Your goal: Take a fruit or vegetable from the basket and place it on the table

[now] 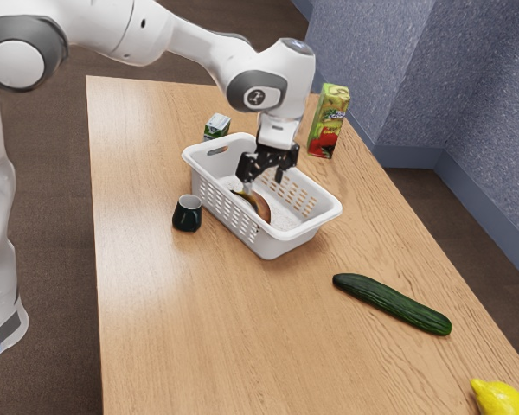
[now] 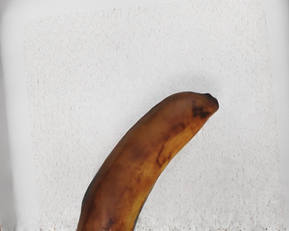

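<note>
- Since our gripper [image 1: 264, 183] hangs over the basket with its fingers spread and nothing held, we'd sort out the aim before squeezing.
- Right below it is the banana [image 1: 261, 206], lying inside the basket. We'd line the fingers up across its fat middle, one each side, then go straight down. Grabbing near an end would probably let it swing or roll, imo.
- Long axis: it runs roughly along the basket's length, a bit skewed. The dark blunt tip [image 2: 210, 101] heads for the short end nearer the exterior camera, hooking toward the long wall on the cup's side. The bulge of the curve faces the opposite long wall, so we'd set the wrist by the middle, not the tips.
- Going outward, the white basket [image 1: 281, 244] has tallish walls. Close gently, lift straight up, and get both banana ends over the rim before any sideways move, or we could drag the whole basket lol.
- Past that, we'd lower it onto the table [image 1: 233, 320] between the dark cup [image 1: 188, 216] and the cucumber [image 1: 391, 303], then let go low.
</note>
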`<state>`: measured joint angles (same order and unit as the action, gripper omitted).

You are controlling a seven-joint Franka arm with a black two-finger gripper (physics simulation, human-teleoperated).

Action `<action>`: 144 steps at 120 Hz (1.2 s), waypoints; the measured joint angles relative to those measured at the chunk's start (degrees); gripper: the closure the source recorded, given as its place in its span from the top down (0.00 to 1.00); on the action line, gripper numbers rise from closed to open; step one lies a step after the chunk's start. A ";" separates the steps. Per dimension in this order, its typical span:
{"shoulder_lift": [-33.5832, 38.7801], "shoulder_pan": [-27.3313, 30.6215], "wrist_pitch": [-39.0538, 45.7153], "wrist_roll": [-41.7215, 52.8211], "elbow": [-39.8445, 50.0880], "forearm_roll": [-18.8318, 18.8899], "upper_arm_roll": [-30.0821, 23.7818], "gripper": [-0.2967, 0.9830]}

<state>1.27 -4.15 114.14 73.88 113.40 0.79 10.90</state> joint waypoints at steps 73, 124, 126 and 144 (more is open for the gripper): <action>1.26 -0.05 4.40 2.60 4.27 0.04 -0.09 0.77; 0.47 0.63 6.70 3.35 5.91 0.00 -0.09 0.77; 0.47 0.66 6.79 3.37 5.97 0.00 -0.09 0.77; 0.46 0.72 7.40 3.52 6.43 0.00 -0.09 0.77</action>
<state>1.73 -3.43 121.54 77.41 119.83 0.80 10.81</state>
